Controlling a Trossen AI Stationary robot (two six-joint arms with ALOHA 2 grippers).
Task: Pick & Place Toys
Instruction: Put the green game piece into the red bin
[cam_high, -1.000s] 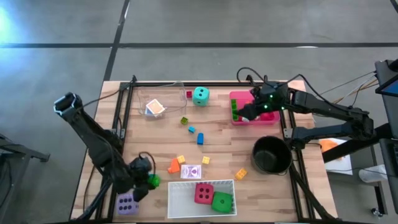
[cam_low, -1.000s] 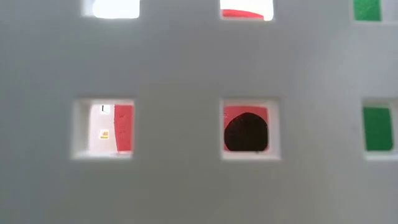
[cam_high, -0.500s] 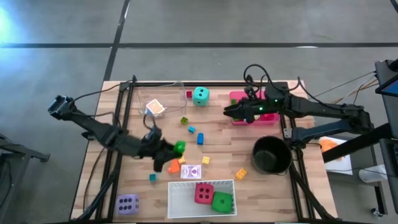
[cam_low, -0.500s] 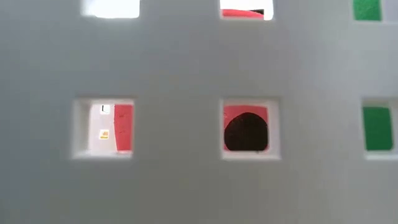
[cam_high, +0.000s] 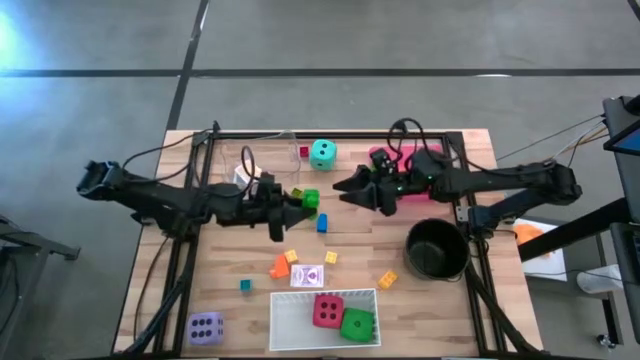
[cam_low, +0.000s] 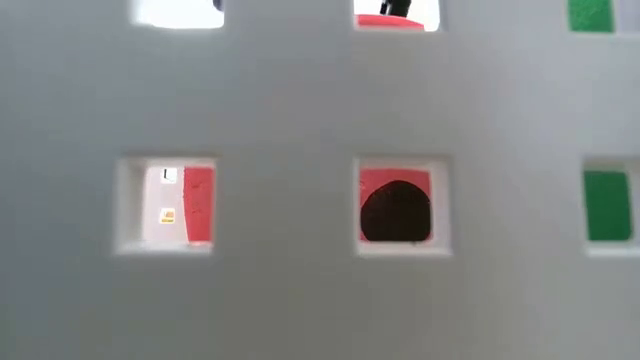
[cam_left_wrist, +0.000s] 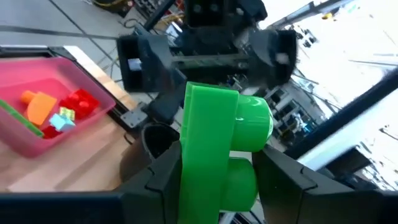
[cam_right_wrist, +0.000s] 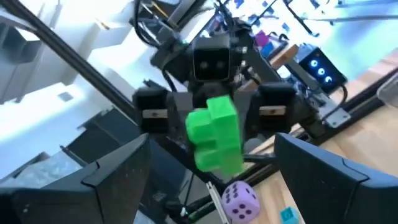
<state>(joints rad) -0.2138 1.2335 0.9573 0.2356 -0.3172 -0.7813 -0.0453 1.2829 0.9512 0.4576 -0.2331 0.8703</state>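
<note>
1. The left gripper (cam_high: 296, 203) hangs above the middle of the surface (cam_high: 440, 290), its jaws pinching a green block (cam_high: 309, 198).
2. The right gripper (cam_high: 345, 187) faces it from just beside, jaws spread wide and empty.
3. Behind the right arm sits a pink tray (cam_left_wrist: 43, 130) holding small blocks.
4. A red die (cam_high: 327, 310) and a green die (cam_high: 357, 323) lie in the white tray (cam_high: 285, 328); a purple die (cam_high: 204, 327) and a teal die (cam_high: 322, 153) sit well apart.

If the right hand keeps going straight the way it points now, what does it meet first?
Probably the green block held in the left hand. The open right hand faces it head-on across a short gap over mid-table, with nothing visible between them.
</note>
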